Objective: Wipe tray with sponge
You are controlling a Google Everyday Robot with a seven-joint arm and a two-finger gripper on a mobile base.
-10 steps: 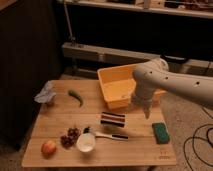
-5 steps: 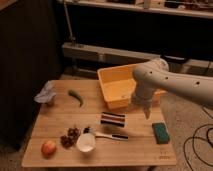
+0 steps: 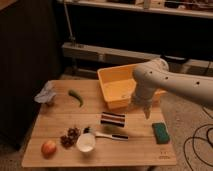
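The yellow-orange tray (image 3: 116, 80) stands at the back right of the wooden table. The dark green sponge (image 3: 160, 132) lies flat on the table near the right front edge. My gripper (image 3: 146, 113) hangs from the white arm and points down, just in front of the tray's front right corner. It is above the table, up and to the left of the sponge and apart from it. The arm hides the tray's right part.
A black, white and pink striped block (image 3: 113, 119) lies left of the gripper. A white cup (image 3: 86, 142), a brush (image 3: 109, 135), grapes (image 3: 70, 136) and an apple (image 3: 48, 148) sit at the front. A green pepper (image 3: 76, 97) and a crumpled grey cloth (image 3: 46, 94) are at the left.
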